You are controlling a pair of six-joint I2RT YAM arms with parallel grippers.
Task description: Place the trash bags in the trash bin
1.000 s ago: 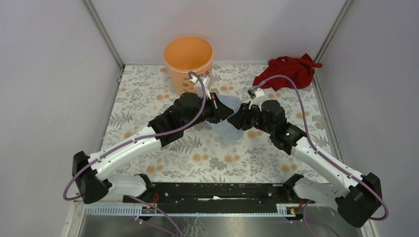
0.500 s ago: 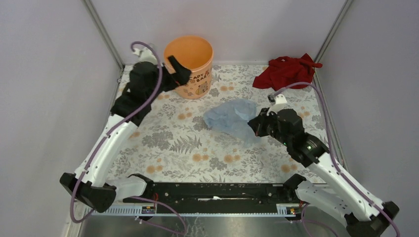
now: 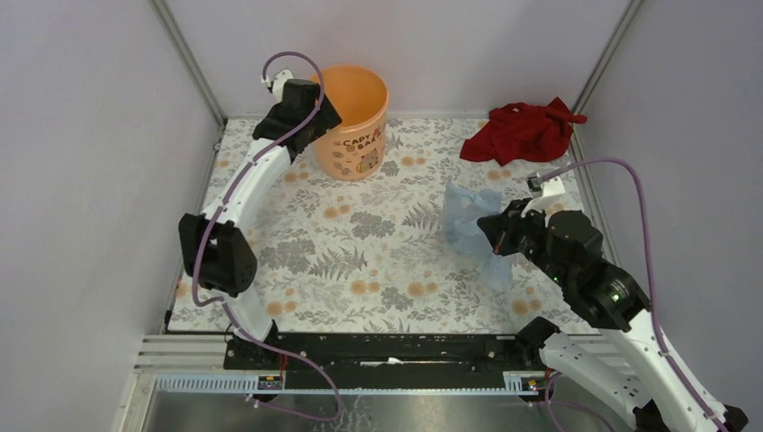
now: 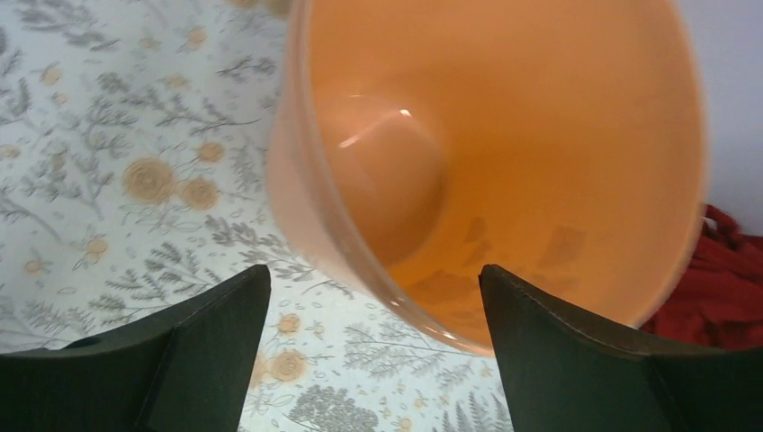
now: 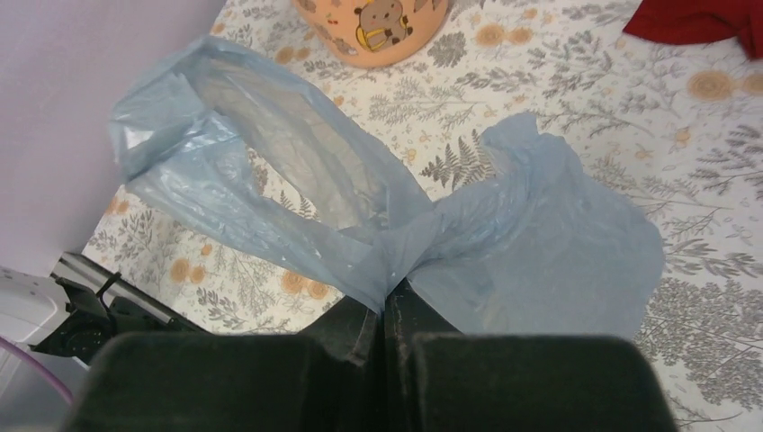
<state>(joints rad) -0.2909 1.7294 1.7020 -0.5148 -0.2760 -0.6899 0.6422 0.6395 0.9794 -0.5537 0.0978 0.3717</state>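
Not yet binned: right fingers [image 5: 355, 319] pinch the thin pale-blue plastic bag [image 5: 378, 207] near the desk [image 3: 360, 261]'s right edge; left fingers [image 4: 207, 333] gape beside the round orange plastic bucket [image 4: 504, 135].

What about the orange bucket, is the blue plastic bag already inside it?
No, the bucket shows only its bare orange inside, and the bag is pinched in the shut right gripper, apart from the bucket.

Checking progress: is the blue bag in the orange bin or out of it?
Out. The trash bag is pinched in the shut right gripper, well apart from the bin, whose inside looks empty.
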